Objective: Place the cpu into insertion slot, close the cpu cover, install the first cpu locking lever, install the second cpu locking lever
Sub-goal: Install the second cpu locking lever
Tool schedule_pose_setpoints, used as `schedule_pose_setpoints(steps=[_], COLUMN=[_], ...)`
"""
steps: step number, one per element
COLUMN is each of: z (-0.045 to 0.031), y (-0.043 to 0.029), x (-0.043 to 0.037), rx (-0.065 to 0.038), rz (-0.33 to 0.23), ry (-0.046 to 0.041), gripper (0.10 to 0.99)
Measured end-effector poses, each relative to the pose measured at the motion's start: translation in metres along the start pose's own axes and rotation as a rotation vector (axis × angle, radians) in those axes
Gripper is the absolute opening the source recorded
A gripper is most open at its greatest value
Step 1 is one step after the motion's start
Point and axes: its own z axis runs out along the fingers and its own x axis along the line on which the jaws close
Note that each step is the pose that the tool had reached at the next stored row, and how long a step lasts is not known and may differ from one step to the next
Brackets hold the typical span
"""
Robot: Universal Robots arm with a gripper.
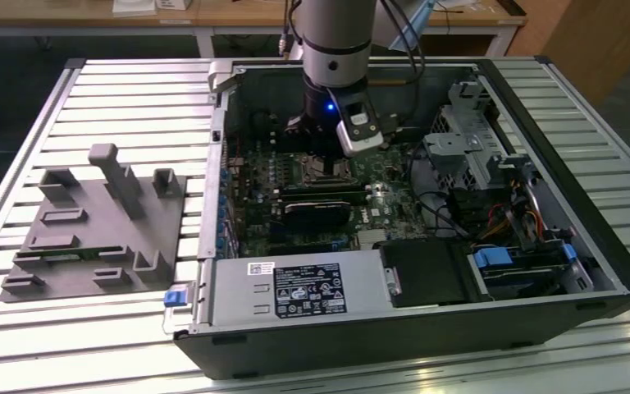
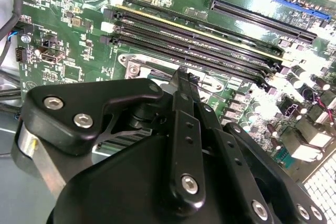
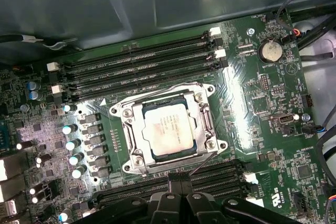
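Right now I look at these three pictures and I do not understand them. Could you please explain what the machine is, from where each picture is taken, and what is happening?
The grey column in the exterior view is a robot arm, reaching down into an open computer case that lies on a slatted metal table. A grey plastic fixture sits at the exterior view's left. The other two pictures come from cameras riding near the arm's wrist. The black jointed part is the gripper, hovering just above the green motherboard. In the first wrist view the cpu, a pale metal square, already sits in the insertion slot, with the silvery cpu cover framing it. Long black memory slots run beside it. The gripper seems to hold nothing.
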Motion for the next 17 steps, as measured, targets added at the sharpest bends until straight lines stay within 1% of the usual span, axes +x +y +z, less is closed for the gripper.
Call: schedule_pose_setpoints(steps=[2, 5, 9, 11, 13, 17], z=[0.0008, 0.002, 0.0028, 0.0029, 0.0028, 0.0028], y=[-0.0004, -0.0011, -0.0043, -0.0065, -0.0086, -0.0126], x=[0.0002, 0.0001, -0.0003, -0.0001, 0.0006, 0.0022], rx=[-0.004, -0.018, -0.05, -0.062, -0.069, -0.076], rz=[0.0, 0.001, 0.002, 0.003, 0.003, 0.003], ry=[0.0011, 0.0046, 0.0126, 0.0158, 0.0177, 0.0193], gripper=[0.106, 0.106, 0.106, 0.106, 0.106, 0.106])
